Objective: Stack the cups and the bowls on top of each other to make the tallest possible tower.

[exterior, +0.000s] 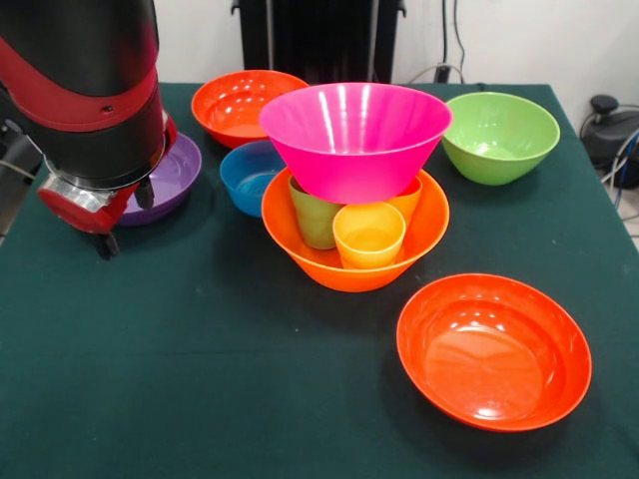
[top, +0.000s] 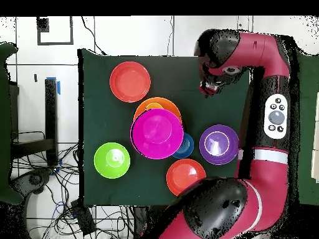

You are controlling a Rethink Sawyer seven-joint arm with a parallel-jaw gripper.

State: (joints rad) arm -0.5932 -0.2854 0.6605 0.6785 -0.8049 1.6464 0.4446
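1. A tower stands mid-table on the green cloth: a large light orange bowl holds a green cup, a yellow cup and an orange cup, and a large pink bowl rests on their rims.
2. A small blue bowl sits touching the base bowl.
3. One red-orange bowl lies alone on the near cloth; the other sits at the far edge.
4. A lime green bowl stands apart on the tower's other side.
5. The red and black arm hangs off to the side, its gripper partly covering the purple bowl; the hand is spread.
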